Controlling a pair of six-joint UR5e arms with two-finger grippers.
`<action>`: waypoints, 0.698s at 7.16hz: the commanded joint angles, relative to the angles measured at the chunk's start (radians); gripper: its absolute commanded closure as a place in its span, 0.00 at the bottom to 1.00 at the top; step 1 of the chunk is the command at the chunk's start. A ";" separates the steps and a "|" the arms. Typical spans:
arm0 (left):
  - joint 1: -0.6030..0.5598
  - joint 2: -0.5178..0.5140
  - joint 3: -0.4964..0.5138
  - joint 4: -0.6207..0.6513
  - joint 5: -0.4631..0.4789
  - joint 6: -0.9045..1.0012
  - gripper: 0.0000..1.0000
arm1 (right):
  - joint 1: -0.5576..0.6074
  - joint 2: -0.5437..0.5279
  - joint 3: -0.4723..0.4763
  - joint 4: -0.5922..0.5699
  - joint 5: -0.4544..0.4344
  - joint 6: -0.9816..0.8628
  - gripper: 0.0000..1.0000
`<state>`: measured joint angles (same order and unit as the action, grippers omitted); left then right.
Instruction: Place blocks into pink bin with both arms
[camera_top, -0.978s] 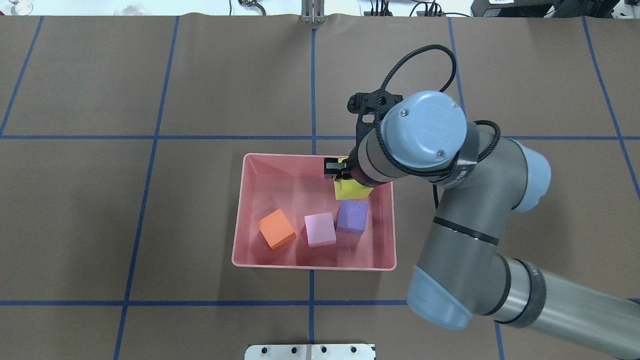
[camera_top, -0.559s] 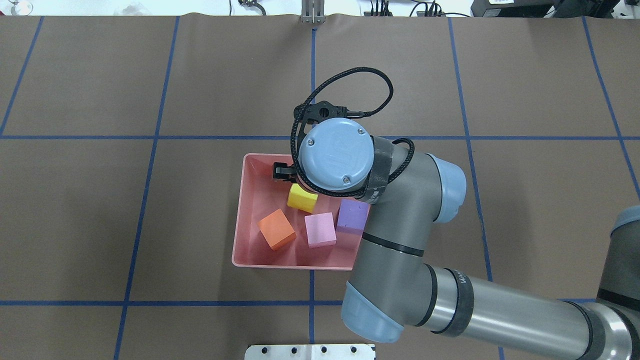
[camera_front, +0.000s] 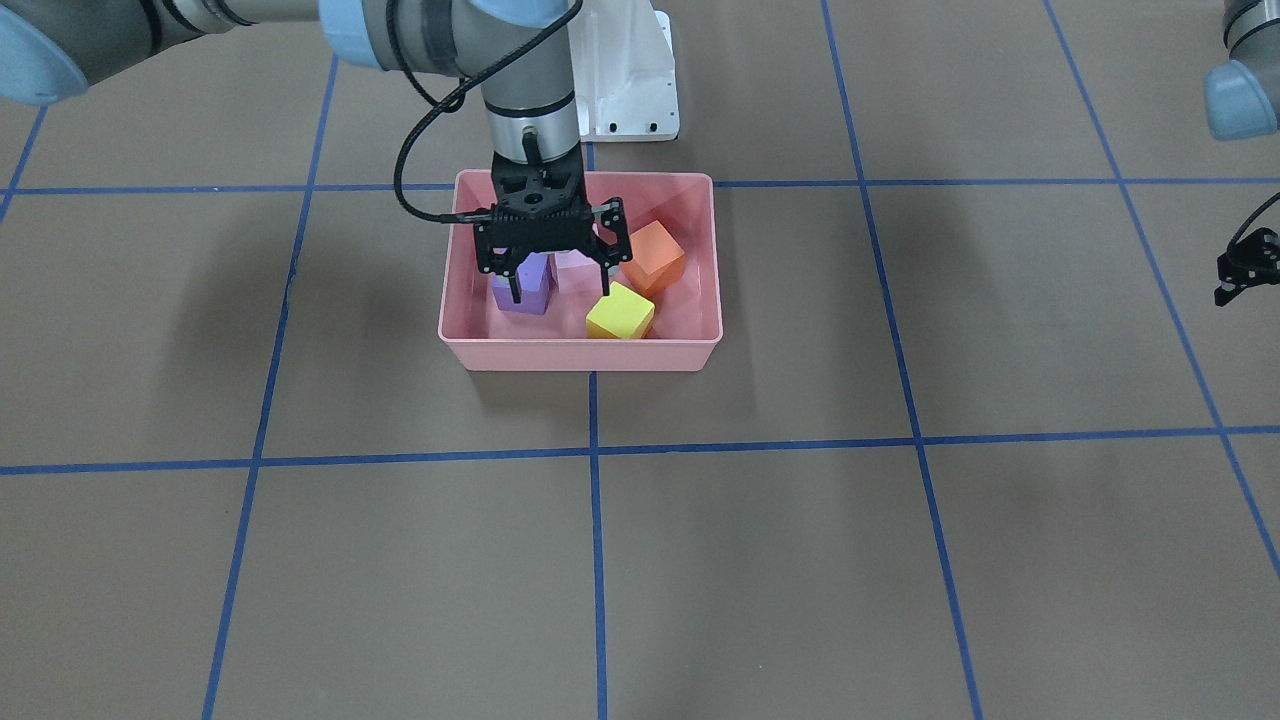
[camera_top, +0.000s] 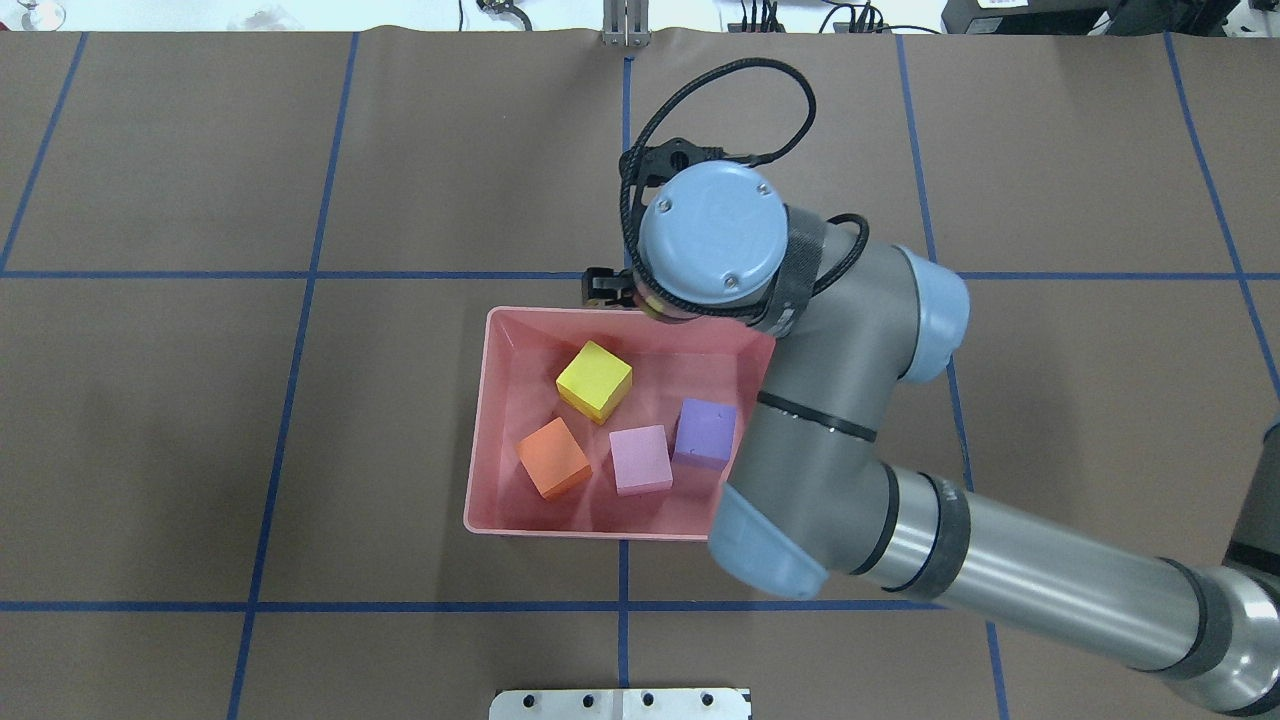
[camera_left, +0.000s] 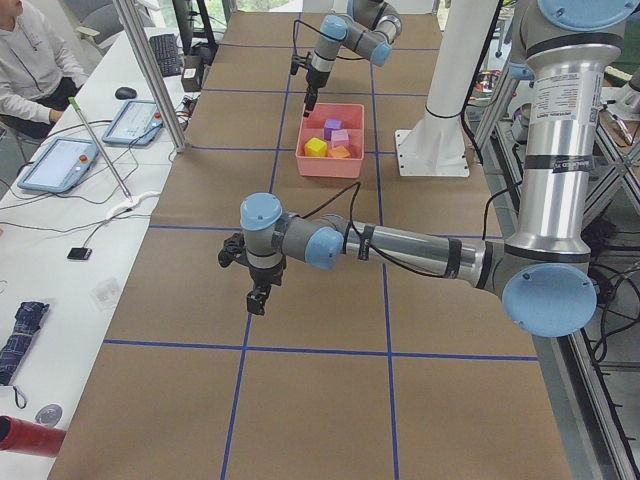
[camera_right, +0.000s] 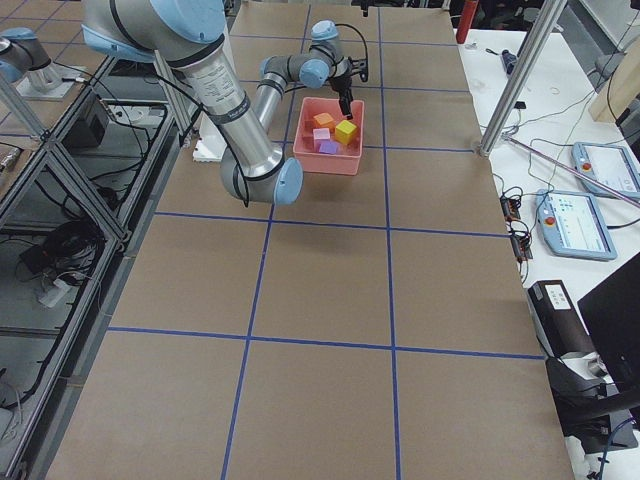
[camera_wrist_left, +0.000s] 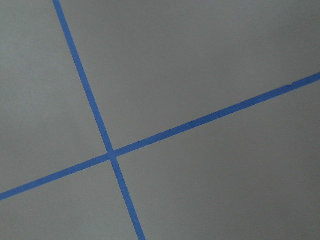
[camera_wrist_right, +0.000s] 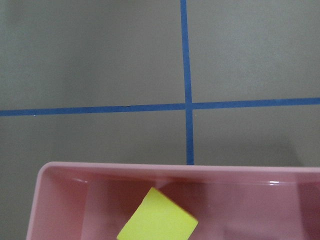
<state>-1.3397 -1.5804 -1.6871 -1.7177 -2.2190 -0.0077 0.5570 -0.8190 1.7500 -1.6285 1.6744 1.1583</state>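
Note:
The pink bin (camera_top: 478, 440) holds all four blocks: yellow (camera_top: 594, 380), orange (camera_top: 553, 457), light pink (camera_top: 640, 459) and purple (camera_top: 705, 433). In the front view my right gripper (camera_front: 560, 292) hangs open and empty over the bin (camera_front: 580, 355), above the purple block (camera_front: 522, 292), with the yellow block (camera_front: 620, 312) just beside one fingertip. In the overhead view the wrist hides it except one finger (camera_top: 598, 287) at the far rim. My left gripper (camera_front: 1240, 270) hovers over bare table far off to my left (camera_left: 258, 298). I cannot tell whether it is open or shut.
A white base plate (camera_top: 620, 703) lies at the near table edge. Blue tape lines (camera_top: 625, 605) divide the brown table cover. An operator (camera_left: 30, 60) and tablets (camera_left: 60, 165) are at a side bench beyond the table's far edge.
My right gripper carried the yellow block leftward across the bin and let it go. The block now lies on the bin floor and the wrist has moved back toward the far rim.

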 joint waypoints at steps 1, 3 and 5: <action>-0.006 0.049 0.000 0.003 -0.011 -0.003 0.00 | 0.141 -0.108 0.012 0.025 0.131 -0.164 0.00; -0.093 0.072 0.009 0.020 -0.124 0.014 0.00 | 0.289 -0.222 0.014 0.093 0.254 -0.355 0.00; -0.178 0.095 0.004 0.073 -0.152 0.104 0.00 | 0.481 -0.326 0.005 0.093 0.419 -0.605 0.00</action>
<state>-1.4621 -1.4955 -1.6790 -1.6855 -2.3528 0.0474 0.9165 -1.0782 1.7613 -1.5398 1.9920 0.7149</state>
